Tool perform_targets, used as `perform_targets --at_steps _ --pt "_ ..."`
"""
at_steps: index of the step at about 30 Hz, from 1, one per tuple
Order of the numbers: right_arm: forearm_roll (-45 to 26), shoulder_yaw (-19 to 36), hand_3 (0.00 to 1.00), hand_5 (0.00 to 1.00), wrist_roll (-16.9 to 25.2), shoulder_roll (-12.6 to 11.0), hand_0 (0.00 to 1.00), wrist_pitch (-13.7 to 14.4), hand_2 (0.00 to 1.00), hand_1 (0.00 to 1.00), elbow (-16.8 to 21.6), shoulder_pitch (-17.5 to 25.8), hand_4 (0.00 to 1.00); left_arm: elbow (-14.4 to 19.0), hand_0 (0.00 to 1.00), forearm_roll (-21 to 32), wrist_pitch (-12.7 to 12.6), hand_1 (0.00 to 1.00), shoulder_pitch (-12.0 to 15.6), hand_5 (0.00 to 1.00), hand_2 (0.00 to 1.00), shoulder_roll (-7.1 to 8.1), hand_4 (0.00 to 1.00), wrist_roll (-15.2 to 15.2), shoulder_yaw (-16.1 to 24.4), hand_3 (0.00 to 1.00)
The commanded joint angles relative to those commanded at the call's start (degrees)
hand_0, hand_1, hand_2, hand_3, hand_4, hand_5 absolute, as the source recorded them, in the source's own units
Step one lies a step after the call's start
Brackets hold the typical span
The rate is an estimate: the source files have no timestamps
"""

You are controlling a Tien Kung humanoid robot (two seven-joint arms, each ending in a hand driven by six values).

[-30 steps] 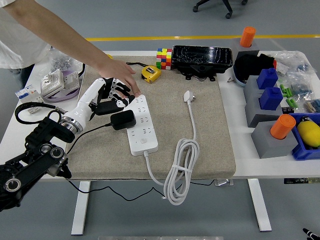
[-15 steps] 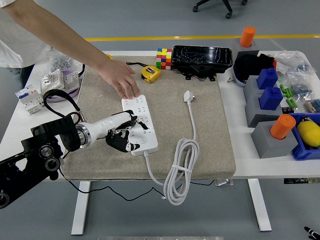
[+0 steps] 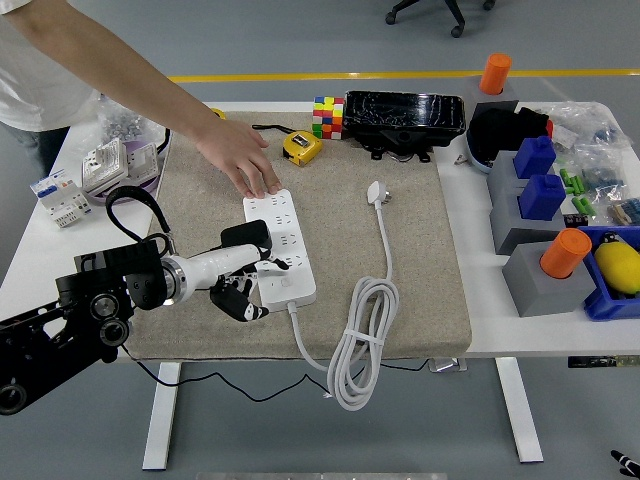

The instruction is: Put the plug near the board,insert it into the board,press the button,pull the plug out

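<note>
My left hand (image 3: 243,288) sits at the near-left edge of the board (image 3: 281,250), fingers curled and dark against its side. Whether they are pressing anything or merely resting there, I cannot tell, but they grip nothing. The black plug (image 3: 244,236) stands on the board's left side, just beyond my hand and apparently seated in a socket; its cable trails off to the left.

The board lies on the mat (image 3: 400,290) with its long axis running near to far, the near end tilted slightly rightwards and its white cord leaving that end. The button looks to be at the near end, just right of my fingers.

A person's hand (image 3: 243,160) rests flat on the board's far end, steadying it. My right arm is out of view except for the fingertips at the bottom right corner.
</note>
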State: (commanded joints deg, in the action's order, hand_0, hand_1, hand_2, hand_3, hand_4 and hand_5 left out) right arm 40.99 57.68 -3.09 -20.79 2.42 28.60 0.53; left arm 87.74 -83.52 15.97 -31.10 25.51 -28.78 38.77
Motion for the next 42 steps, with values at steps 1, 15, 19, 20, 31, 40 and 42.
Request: perform_targets --at_steps 1,15,19,20,31,40,42 --pt "0.0 -0.03 0.554 0.505 -0.01 -0.05 0.655 0.0 0.659 0.662 -0.01 0.04 0.909 -0.09 0.114 0.18 -0.01 0.048 -0.05 0.002 0.149 0.02 0.707 -0.09 -0.18 0.866" --pt "0.04 0.07 0.554 0.505 0.01 -0.16 0.654 0.0 0.659 0.661 0.11 -0.09 0.909 -0.47 0.114 2.0 0.39 0.05 -0.52 0.002 0.149 0.02 0.674 -0.01 -1.1 0.852" --pt "0.02 0.08 0.554 0.505 0.0 -0.14 0.653 0.01 0.657 0.66 0.06 0.0 0.908 -0.82 0.114 2.25 0.41 0.049 -0.67 0.002 0.149 -0.1 0.676 -0.15 -1.32 0.85" --pt "0.01 0.08 0.554 0.505 -0.01 -0.15 0.653 0.0 0.657 0.66 0.08 0.0 0.908 -0.91 0.114 2.25 0.46 0.049 -0.7 0.002 0.149 -0.14 0.676 -0.24 -1.35 0.85" --pt "0.02 0.3 0.554 0.506 -0.01 -0.12 0.655 0.03 0.658 0.661 0.07 0.01 0.908 -2.33 0.115 2.14 0.0 0.052 -1.27 0.002 0.153 -0.49 0.606 -0.51 -2.47 0.846" --pt "0.03 0.25 0.554 0.506 0.0 0.03 0.653 0.01 0.658 0.661 0.05 0.17 0.909 -3.34 0.115 2.78 0.28 0.052 -1.03 0.002 0.154 -0.83 0.607 -1.29 -2.39 0.845" --pt "0.02 0.32 0.554 0.506 0.03 0.06 0.653 0.03 0.659 0.661 0.16 0.18 0.908 -3.46 0.114 2.68 0.37 0.051 -0.92 0.002 0.151 -0.9 0.632 -1.6 -2.47 0.843"
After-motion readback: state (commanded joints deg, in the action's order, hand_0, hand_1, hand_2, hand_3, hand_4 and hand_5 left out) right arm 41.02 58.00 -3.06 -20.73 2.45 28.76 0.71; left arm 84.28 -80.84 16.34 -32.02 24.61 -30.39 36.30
